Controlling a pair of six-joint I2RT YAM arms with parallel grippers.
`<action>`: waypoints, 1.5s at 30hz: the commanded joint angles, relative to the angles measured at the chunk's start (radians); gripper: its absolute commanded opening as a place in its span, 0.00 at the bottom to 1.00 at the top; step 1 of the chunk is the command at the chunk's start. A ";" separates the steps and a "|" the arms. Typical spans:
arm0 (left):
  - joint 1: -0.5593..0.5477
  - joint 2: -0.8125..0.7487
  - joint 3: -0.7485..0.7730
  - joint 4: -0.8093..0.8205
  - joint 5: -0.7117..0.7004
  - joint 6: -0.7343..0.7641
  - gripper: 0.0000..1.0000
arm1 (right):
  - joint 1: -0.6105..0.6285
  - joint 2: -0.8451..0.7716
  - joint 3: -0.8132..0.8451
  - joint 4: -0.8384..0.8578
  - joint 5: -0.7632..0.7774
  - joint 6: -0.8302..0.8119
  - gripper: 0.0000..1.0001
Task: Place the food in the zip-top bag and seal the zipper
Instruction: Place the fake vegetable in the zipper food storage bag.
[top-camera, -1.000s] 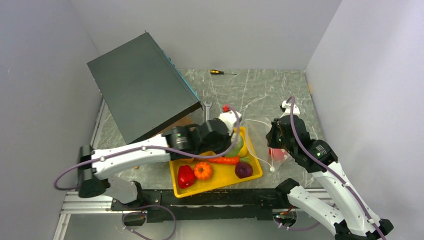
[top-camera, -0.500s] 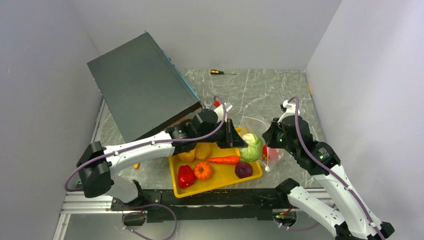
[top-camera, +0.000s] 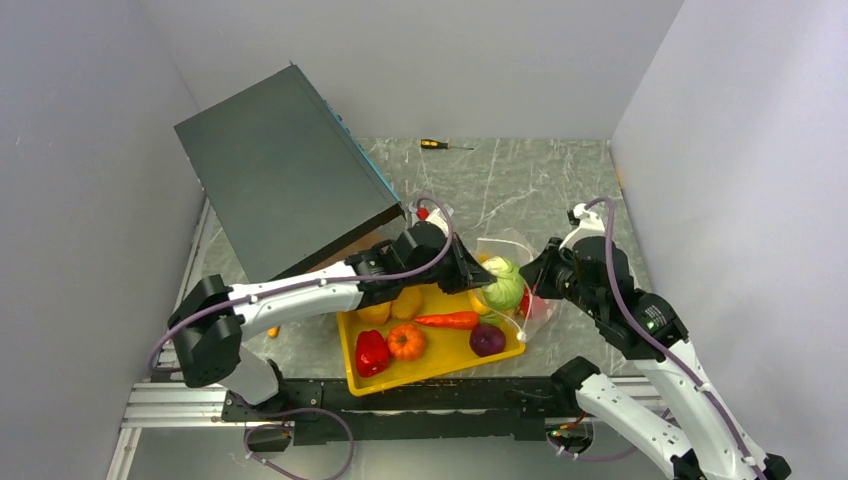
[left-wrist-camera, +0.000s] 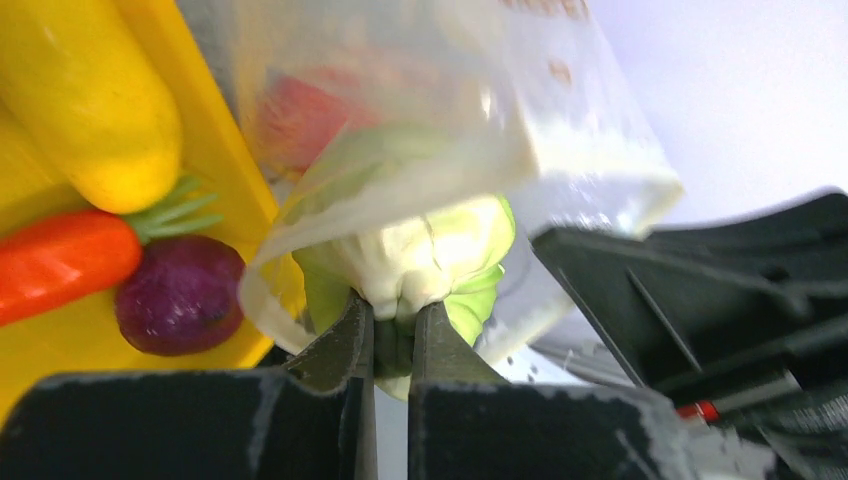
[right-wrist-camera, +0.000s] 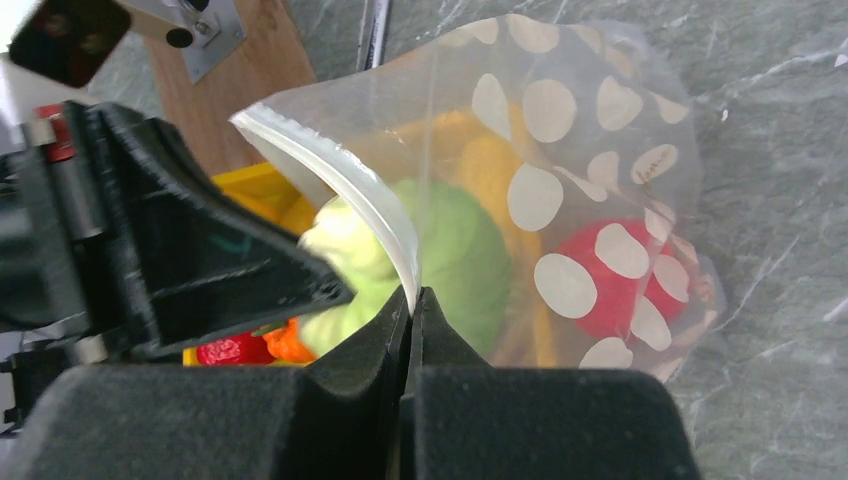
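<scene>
My left gripper (top-camera: 478, 283) is shut on a green cabbage (top-camera: 503, 285) and holds it in the mouth of the clear dotted zip-top bag (top-camera: 510, 250). In the left wrist view the gripper (left-wrist-camera: 393, 315) pinches the cabbage's (left-wrist-camera: 440, 250) pale base, with the bag film (left-wrist-camera: 500, 120) over it. My right gripper (right-wrist-camera: 410, 300) is shut on the white zipper strip (right-wrist-camera: 340, 190), holding the bag (right-wrist-camera: 600, 130) open. A red food piece (right-wrist-camera: 610, 275) lies inside. The red pepper (top-camera: 371, 352), pumpkin (top-camera: 406, 341), carrot (top-camera: 448, 320) and purple onion (top-camera: 487, 340) lie in the tray.
The yellow tray (top-camera: 440, 365) sits at the near edge between the arms. A large dark grey box (top-camera: 280, 170) leans at the back left. A screwdriver (top-camera: 440, 145) lies at the far edge and a wrench (top-camera: 415, 212) lies by the box.
My left gripper has carried the cabbage rightward from over the tray to the bag's mouth. My right gripper has shifted slightly left, keeping hold of the bag's edge.
</scene>
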 joint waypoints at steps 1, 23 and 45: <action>0.003 0.054 0.090 0.011 -0.114 -0.045 0.00 | 0.003 -0.017 0.046 0.022 -0.033 0.034 0.00; -0.054 0.230 0.353 -0.001 -0.220 0.127 0.97 | 0.004 -0.023 0.112 -0.049 0.052 0.067 0.00; -0.068 -0.137 0.146 -0.166 -0.058 0.590 1.00 | 0.004 0.008 0.178 -0.154 0.217 -0.026 0.00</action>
